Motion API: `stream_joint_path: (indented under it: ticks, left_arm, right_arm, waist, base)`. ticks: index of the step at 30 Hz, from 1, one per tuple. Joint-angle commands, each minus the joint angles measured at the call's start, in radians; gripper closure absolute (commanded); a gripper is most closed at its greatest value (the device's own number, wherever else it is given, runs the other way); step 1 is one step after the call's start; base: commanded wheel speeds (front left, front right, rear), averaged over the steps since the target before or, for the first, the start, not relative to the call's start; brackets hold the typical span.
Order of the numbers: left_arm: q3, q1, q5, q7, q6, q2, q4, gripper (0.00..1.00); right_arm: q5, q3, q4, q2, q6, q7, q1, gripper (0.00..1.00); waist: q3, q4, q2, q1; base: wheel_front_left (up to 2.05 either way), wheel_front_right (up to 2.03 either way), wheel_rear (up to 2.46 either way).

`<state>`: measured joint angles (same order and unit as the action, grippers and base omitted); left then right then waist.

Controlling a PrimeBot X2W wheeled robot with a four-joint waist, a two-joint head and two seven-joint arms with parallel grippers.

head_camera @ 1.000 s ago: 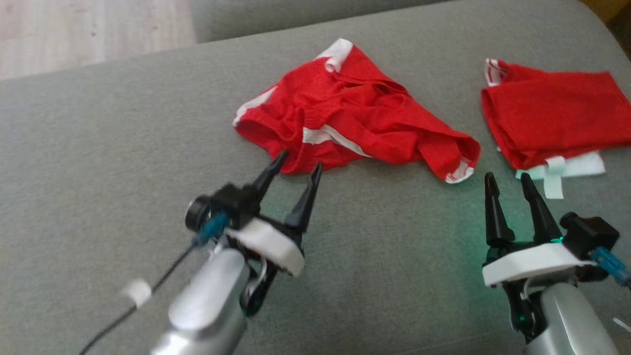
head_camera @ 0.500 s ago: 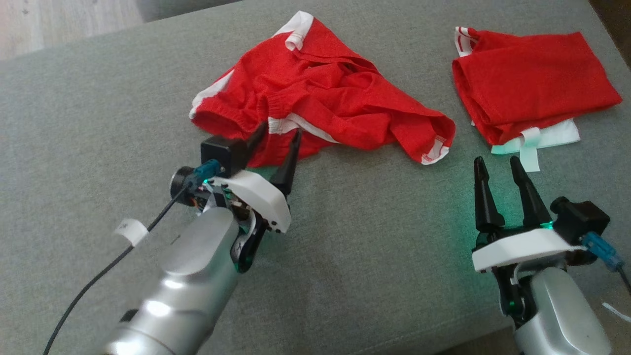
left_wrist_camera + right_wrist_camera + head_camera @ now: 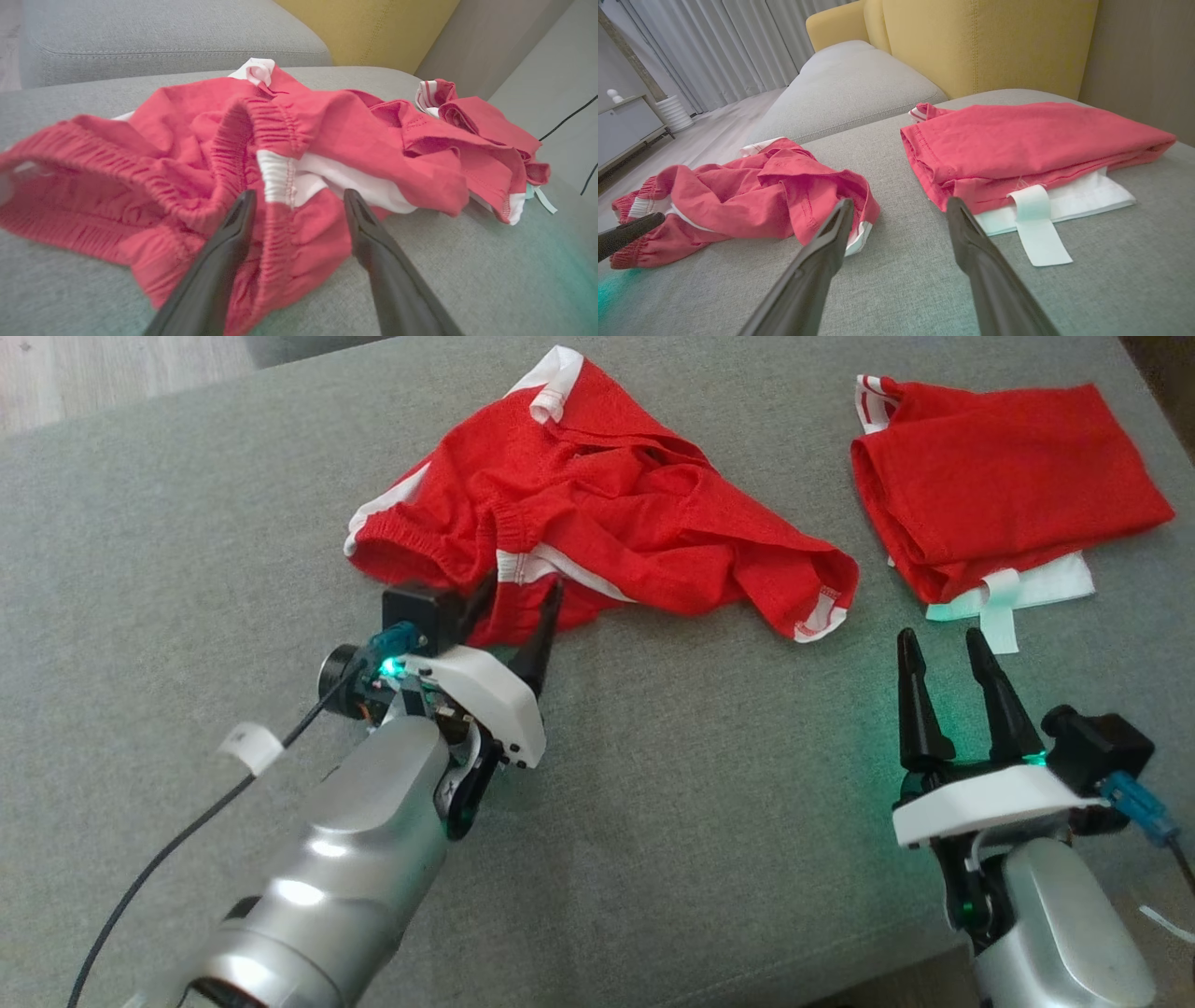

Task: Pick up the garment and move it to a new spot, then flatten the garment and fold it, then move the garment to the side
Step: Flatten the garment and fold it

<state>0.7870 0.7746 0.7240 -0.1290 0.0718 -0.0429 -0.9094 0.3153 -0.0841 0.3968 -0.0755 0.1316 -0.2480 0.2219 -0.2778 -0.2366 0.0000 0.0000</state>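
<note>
The garment [image 3: 635,523] is lying crumpled and unlifted at upper centre while the left tool [image 3: 523,583], fingers apart, is straddling its waistband [image 3: 280,233].

The left gripper [image 3: 299,195] is spread wide, its two fingers straddling the elastic waistband of the crumpled red shorts [image 3: 177,140] on the grey cushion [image 3: 467,280]. A second red garment [image 3: 486,123] lies to the right of the shorts, in front of a yellow backrest [image 3: 369,28].

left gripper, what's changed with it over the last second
The left gripper reached forward onto the crumpled red garment; its open fingers now straddle the waistband, nothing gripped yet. The right gripper stayed open and idle near the folded garment. Both garments lie as before; the camera shifted.
</note>
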Motion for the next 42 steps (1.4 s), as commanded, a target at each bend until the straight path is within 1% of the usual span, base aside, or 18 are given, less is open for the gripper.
stream_joint_path:
  ticks: [1,4,10,14,17,21,22,27,31,36,42]
  left_arm:
    - [-0.009,0.052,0.012,-0.005,0.006,-0.007,0.014,1.00]
    - [0.009,0.059,0.029,-0.019,0.012,-0.007,0.012,1.00]
    - [0.035,0.054,0.047,-0.082,0.012,-0.007,0.023,1.00]
    - [0.043,0.033,0.055,-0.111,0.005,-0.007,0.048,1.00]
    - [0.047,0.012,0.050,-0.123,-0.002,-0.007,0.069,1.00]
    - [0.054,-0.012,0.034,-0.129,-0.008,-0.007,0.093,1.00]
    - [0.054,-0.012,0.034,-0.129,-0.008,-0.007,0.093,1.00]
    - [0.056,-0.030,0.027,-0.131,-0.013,-0.007,0.117,1.00]
    - [0.062,-0.031,0.027,-0.132,-0.018,-0.007,0.132,1.00]
    - [0.075,-0.029,0.035,-0.132,-0.024,-0.007,0.153,1.00]
    - [0.099,-0.023,0.049,-0.133,-0.028,-0.007,0.170,1.00]
  right_arm:
    - [-0.005,-0.017,-0.025,0.005,-0.001,-0.013,0.035,0.00]
    - [-0.008,-0.011,-0.027,0.005,-0.001,-0.013,0.036,0.00]
    - [-0.019,-0.001,-0.029,-0.007,-0.001,-0.014,0.025,0.00]
    - [-0.034,-0.006,-0.028,-0.030,-0.001,-0.014,0.019,0.00]
    - [-0.054,-0.019,-0.022,-0.059,-0.001,-0.014,0.014,0.00]
    - [-0.116,-0.071,-0.007,-0.122,-0.001,-0.014,0.018,0.00]
    - [-0.116,-0.071,-0.007,-0.122,-0.001,-0.014,0.018,0.00]
    - [-0.220,-0.197,0.038,-0.208,-0.001,-0.005,0.041,0.00]
    - [-0.274,-0.293,0.097,-0.265,-0.001,0.028,0.084,0.00]
    - [-0.326,-0.365,0.176,-0.302,-0.001,0.056,0.169,0.00]
    - [-0.369,-0.433,0.289,-0.316,-0.001,0.102,0.254,0.00]
  waist:
    - [-0.001,-0.001,0.0000,0.0000]
    - [-0.002,0.002,0.0000,0.0000]
    - [0.009,0.022,0.0000,0.0000]
    - [0.019,0.044,0.0000,0.0000]
    - [0.026,0.064,0.0000,0.0000]
    - [0.035,0.089,0.0000,0.0000]
    - [0.035,0.089,0.0000,0.0000]
    - [0.043,0.115,0.0000,0.0000]
    - [0.043,0.127,0.0000,0.0000]
    - [0.040,0.135,0.0000,0.0000]
    - [0.035,0.150,0.0000,0.0000]
  base:
    - [0.00,0.00,0.00]
    - [0.00,0.00,0.00]
    - [0.00,0.00,0.00]
    - [0.00,0.00,0.00]
    - [0.00,0.00,0.00]
    - [0.00,0.00,0.00]
    - [0.00,0.00,0.00]
    - [0.00,0.00,0.00]
    - [0.00,0.00,0.00]
    - [0.00,0.00,0.00]
    - [0.00,0.00,0.00]
